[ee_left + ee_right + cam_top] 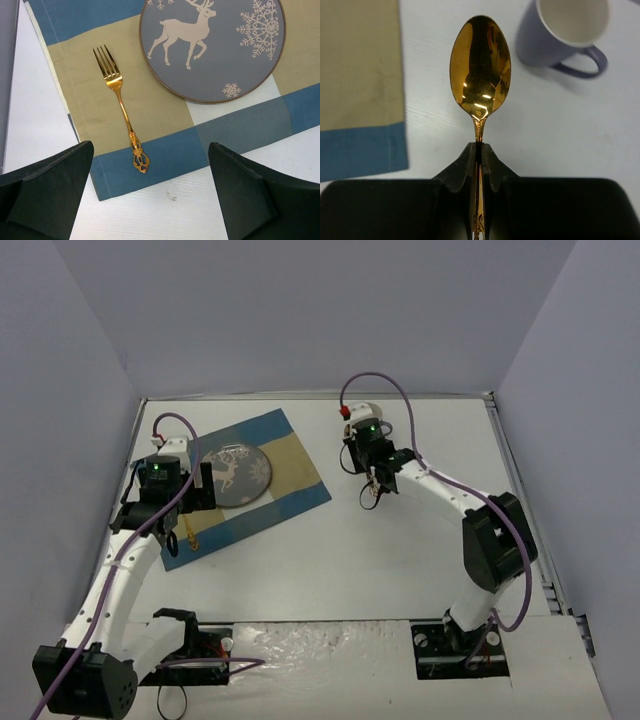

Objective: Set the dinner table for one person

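Right gripper (479, 151) pinches a gold spoon (480, 70) over the counter (560, 125) near an upright lavender mug (536, 46); left gripper (150, 145) gapes wide, holding nothing.

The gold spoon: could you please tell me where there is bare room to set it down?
Free: the strip of blue-and-tan checked cloth placemat right of the grey round deer plate. Crowded: left of it, the gold metal fork.

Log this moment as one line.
left gripper: open, over fork | right gripper: shut on spoon | fork, plate: on placemat | mug: on dinner table
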Robot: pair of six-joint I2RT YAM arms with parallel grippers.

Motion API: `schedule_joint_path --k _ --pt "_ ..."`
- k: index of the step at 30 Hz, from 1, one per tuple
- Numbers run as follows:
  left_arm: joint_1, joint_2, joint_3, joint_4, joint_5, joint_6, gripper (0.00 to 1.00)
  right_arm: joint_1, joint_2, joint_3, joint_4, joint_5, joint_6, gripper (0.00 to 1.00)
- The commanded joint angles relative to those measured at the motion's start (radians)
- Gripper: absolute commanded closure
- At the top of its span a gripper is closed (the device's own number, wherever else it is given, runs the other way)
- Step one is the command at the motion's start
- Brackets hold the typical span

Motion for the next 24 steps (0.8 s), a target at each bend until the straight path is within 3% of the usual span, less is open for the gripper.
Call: schedule_joint_path --k 1,11,24 --pt "-0.003 -0.027 0.02 0.025 -0.051 0.0 0.03 0.071 0.104 0.179 0.079 -0.103 -0.136 1.0" --pt "0.003 -0.033 0.025 -0.013 -0.181 -0.024 0.03 0.177 0.346 0.428 0.109 -0.105 -0.109 1.0" --pt "0.006 -0.099 -0.003 -0.076 -0.227 -0.099 0.03 0.234 0.518 0.566 0.155 -0.069 -0.008 1.0"
